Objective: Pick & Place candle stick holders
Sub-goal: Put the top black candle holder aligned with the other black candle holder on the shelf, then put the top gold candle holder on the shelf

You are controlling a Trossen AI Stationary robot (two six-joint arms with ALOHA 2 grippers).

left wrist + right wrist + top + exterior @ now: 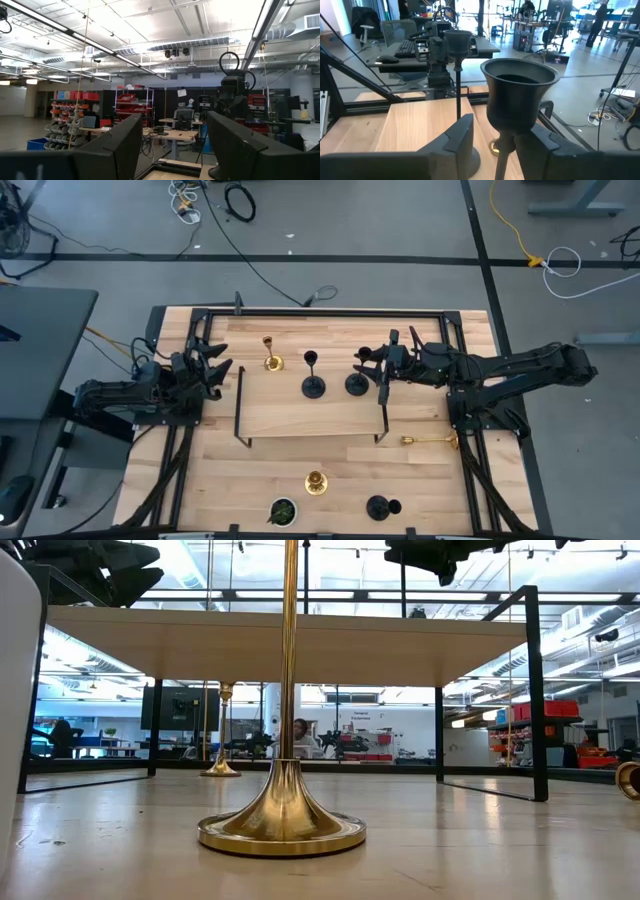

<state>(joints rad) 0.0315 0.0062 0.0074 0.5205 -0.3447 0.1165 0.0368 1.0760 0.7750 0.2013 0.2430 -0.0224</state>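
My right gripper (368, 366) is open over the raised wooden shelf (310, 415). Its fingers stand on either side of the thin stem (505, 150) of a black holder (357, 383), just under its top cup (519, 95). That holder stands upright on its round base on the shelf. A second black holder (313, 386) stands beside it. A gold holder (271, 361) stands on the table behind the shelf's left part. My left gripper (218, 370) is open and empty at the shelf's left end. My right gripper comes level from the table's right side, its fingers across the black holder's stem (505, 150). One finger (537, 142) looks close against the stem and the other (462, 137) stands clear. I cannot tell whether it touches.
A gold holder (316, 482) stands on the near table and fills the low view (281, 825). Another gold one (432, 441) lies on its side at the right. A black holder (380, 507) and a small white round thing with green inside (282, 511) sit near the front edge.
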